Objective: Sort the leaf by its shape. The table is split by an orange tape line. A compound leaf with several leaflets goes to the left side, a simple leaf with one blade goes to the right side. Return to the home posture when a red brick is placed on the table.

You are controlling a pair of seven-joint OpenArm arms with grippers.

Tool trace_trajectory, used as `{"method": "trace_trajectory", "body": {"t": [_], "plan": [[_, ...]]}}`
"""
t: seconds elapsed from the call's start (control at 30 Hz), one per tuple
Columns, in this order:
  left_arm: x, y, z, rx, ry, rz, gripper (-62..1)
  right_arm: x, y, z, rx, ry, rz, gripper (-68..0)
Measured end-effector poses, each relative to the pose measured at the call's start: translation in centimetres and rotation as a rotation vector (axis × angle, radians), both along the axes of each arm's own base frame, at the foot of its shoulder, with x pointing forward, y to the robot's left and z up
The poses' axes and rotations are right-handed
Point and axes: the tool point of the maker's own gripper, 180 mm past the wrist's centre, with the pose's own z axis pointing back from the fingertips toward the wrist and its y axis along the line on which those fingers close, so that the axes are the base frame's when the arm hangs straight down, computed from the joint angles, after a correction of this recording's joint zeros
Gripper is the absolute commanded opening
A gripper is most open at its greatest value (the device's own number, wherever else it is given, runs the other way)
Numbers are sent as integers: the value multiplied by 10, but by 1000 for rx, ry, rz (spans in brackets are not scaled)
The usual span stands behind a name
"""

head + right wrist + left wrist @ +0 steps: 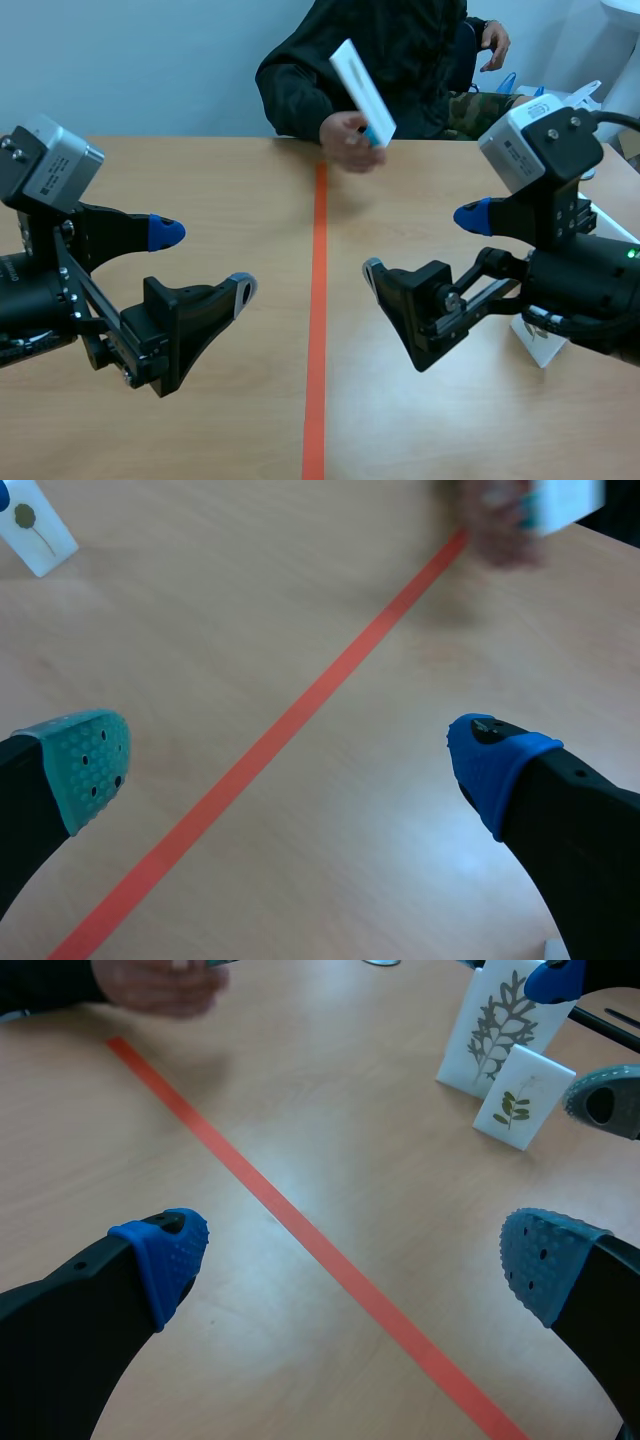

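Scene view — left claw (204, 260) and right claw (422, 243) gape empty, white card (362, 92) in a person's hand (350, 140) far beyond both.

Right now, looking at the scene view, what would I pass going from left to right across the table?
Left end effector → orange tape line → right end effector → white card, partly hidden.

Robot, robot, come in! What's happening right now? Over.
Status: left gripper open, right gripper open, both low. White card up in the person's hand, above the tape line at its far end, not set down. In the way: only that hand.
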Motion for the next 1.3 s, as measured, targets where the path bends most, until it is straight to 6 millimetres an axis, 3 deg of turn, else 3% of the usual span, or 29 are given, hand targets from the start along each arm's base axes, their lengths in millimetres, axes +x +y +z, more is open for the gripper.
{"method": "trace_trajectory", "body": {"t": [1.3], "plan": [[-1, 2, -7, 59, -5, -8, 14, -5, -3, -9, -46, 10, -2, 3]]}}
